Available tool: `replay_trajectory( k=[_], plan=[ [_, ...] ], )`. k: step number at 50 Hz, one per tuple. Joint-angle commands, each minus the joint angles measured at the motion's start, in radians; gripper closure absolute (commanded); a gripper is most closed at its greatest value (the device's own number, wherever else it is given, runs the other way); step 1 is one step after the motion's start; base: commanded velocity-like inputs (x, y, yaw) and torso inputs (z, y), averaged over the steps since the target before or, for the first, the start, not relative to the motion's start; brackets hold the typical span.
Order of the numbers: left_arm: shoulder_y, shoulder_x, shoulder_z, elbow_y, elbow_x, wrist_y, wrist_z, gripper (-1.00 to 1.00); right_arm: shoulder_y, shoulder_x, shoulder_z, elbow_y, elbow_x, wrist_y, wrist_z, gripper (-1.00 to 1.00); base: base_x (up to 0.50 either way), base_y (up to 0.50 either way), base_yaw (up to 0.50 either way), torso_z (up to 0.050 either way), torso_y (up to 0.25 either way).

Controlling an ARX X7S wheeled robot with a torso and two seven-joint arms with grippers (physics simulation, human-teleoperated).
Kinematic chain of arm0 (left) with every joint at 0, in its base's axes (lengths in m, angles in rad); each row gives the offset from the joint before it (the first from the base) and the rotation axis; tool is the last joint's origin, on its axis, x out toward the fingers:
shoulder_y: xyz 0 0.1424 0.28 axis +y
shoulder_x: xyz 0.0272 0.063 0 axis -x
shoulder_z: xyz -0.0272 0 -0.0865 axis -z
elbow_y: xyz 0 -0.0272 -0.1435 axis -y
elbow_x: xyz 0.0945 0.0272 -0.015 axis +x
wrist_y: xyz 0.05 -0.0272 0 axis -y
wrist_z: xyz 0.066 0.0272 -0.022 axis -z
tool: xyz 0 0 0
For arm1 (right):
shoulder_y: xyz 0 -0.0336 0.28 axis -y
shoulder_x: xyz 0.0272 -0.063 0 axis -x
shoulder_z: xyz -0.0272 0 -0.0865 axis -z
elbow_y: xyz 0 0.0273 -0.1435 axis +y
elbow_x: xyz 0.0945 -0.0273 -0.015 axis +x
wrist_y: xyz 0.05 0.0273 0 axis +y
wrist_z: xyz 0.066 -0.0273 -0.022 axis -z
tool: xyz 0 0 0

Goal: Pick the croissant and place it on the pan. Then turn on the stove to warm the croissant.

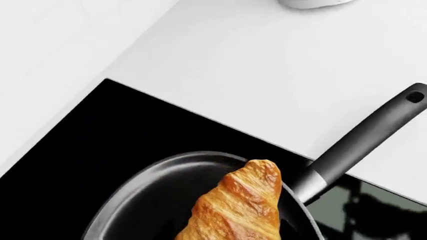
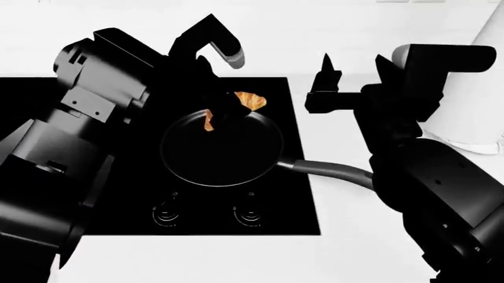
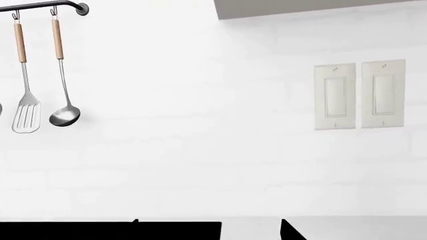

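The golden-brown croissant [image 2: 250,101] hangs over the far rim of the black pan [image 2: 228,159], with my left gripper [image 2: 228,111] shut on its middle. In the left wrist view the croissant [image 1: 240,205] points out over the pan [image 1: 143,200], whose grey handle [image 1: 367,135] reaches across the white counter; the fingers themselves are hidden. The pan sits on the glossy black stove [image 2: 118,194], with dial marks [image 2: 167,215] along its near edge. My right gripper [image 2: 353,63] is open and empty, raised beyond the stove's right side. Its tips barely show in the right wrist view.
A tall white object [image 2: 488,76] stands on the counter at the far right. On the back wall hang a spatula [image 3: 25,112] and a ladle [image 3: 65,116], with two light switches [image 3: 360,95] further along. The pan handle [image 2: 331,170] juts toward my right arm.
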Motion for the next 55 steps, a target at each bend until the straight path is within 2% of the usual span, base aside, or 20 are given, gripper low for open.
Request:
replay_trajectory(
  k=[1, 7, 19, 41, 55],
  plan=[
    [0.038, -0.040, 0.023, 0.159, -0.026, -0.117, 0.014, 1.00, -0.007, 0.002, 0.001, -0.004, 0.006, -0.004, 0.002, -1.00, 0.00, 0.00, 0.00, 0.000, 0.000],
    [0.056, -0.065, 0.045, 0.227, -0.036, -0.171, 0.029, 1.00, -0.011, 0.007, 0.006, -0.017, 0.017, 0.004, 0.008, -1.00, 0.00, 0.00, 0.00, 0.000, 0.000],
    [0.049, -0.065, 0.079, 0.178, -0.015, -0.146, 0.036, 1.00, -0.015, 0.003, -0.001, -0.007, 0.011, -0.010, 0.004, -1.00, 0.00, 0.00, 0.00, 0.000, 0.000],
    [-0.010, -0.009, 0.124, -0.062, 0.030, -0.025, 0.052, 1.00, -0.017, 0.005, -0.003, 0.001, 0.013, -0.022, 0.004, -1.00, 0.00, 0.00, 0.00, 0.000, 0.000],
    [-0.005, 0.018, 0.139, -0.138, 0.043, 0.042, 0.047, 1.00, -0.030, 0.010, 0.002, 0.000, 0.017, -0.031, 0.005, -1.00, 0.00, 0.00, 0.00, 0.000, 0.000]
  ],
)
